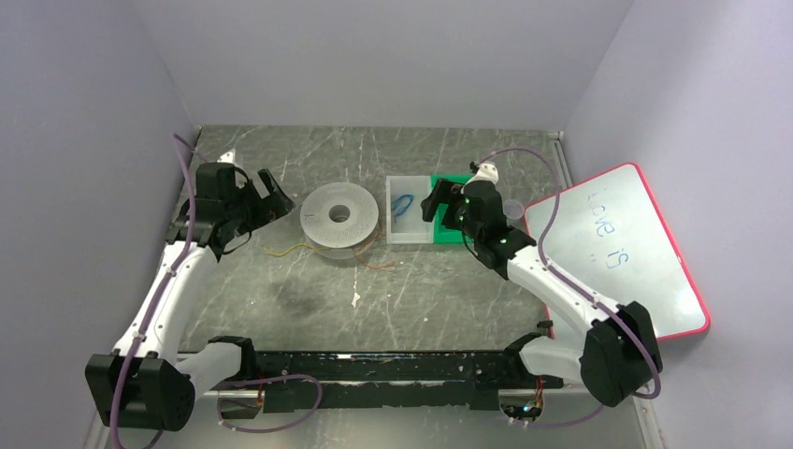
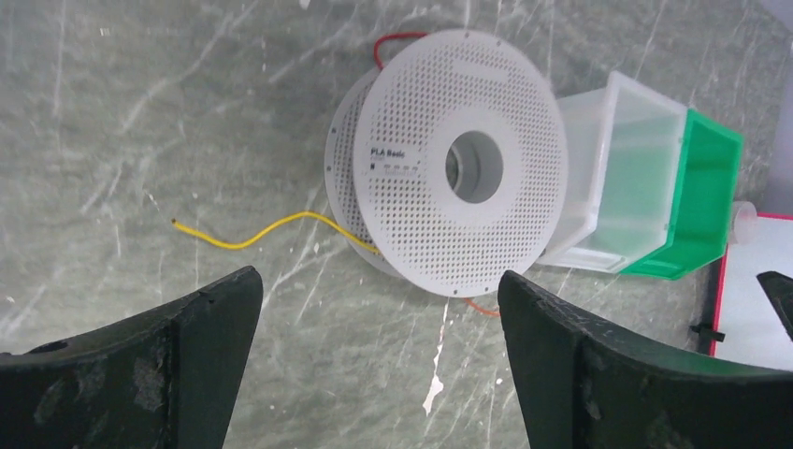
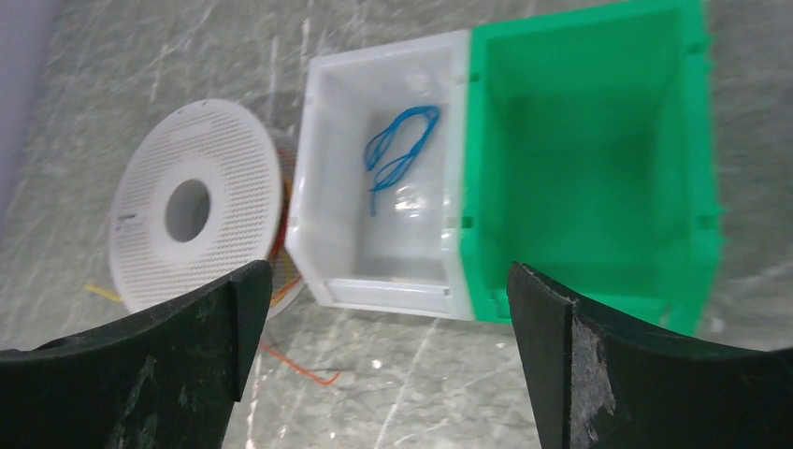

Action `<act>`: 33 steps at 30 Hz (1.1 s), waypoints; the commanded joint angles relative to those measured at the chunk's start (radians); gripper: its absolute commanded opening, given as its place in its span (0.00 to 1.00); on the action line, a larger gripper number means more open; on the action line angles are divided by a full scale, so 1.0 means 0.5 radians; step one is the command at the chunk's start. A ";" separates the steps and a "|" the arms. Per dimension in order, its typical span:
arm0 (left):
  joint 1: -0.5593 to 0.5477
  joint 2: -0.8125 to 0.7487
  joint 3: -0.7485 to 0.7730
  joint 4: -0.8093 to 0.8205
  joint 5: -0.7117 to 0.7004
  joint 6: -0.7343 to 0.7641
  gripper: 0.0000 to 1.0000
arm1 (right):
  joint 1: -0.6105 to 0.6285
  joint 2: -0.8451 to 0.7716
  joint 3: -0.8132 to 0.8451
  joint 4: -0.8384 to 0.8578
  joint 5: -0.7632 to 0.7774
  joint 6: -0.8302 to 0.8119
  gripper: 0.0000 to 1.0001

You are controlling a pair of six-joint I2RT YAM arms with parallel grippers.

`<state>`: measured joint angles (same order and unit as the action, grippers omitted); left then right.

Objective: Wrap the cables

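Note:
The cables are wound on a white perforated spool [image 1: 339, 215] that lies on the table. A yellow cable end [image 2: 252, 234] trails out to its left, an orange end [image 3: 299, 365] lies on the table by its near right side, and a red loop [image 2: 397, 39] sticks out behind it. My left gripper [image 2: 379, 281] is open above the table just left of the spool [image 2: 463, 164], holding nothing. My right gripper [image 3: 388, 271] is open and empty too, hovering over the place where the white bin [image 3: 323, 168] and the green bin [image 3: 589, 140] meet.
The white bin [image 1: 409, 210] holds a small blue wire coil [image 3: 397, 154], and the green bin [image 1: 449, 210] stands against its right side. A red-framed whiteboard [image 1: 617, 248] leans at the right wall. Pale lavender walls close in the table on three sides.

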<state>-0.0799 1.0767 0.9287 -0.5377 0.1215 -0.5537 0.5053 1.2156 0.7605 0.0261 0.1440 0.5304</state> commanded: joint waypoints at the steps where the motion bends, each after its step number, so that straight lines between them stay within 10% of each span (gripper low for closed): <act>1: 0.016 -0.018 0.164 -0.073 -0.048 0.225 1.00 | -0.013 -0.071 0.139 -0.360 0.411 -0.142 1.00; 18: -0.071 0.050 0.740 -0.521 0.299 0.688 1.00 | -0.011 -0.333 0.495 -0.935 0.507 -0.218 1.00; 33: -0.153 -0.606 0.392 -0.143 0.726 0.621 1.00 | -0.012 -0.914 0.158 -0.996 0.583 -0.146 1.00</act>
<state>-0.1520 0.8711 1.1942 -0.6964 0.3683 -0.2256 0.5034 0.8379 0.8871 -0.4660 0.4675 0.4408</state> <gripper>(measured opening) 0.997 0.997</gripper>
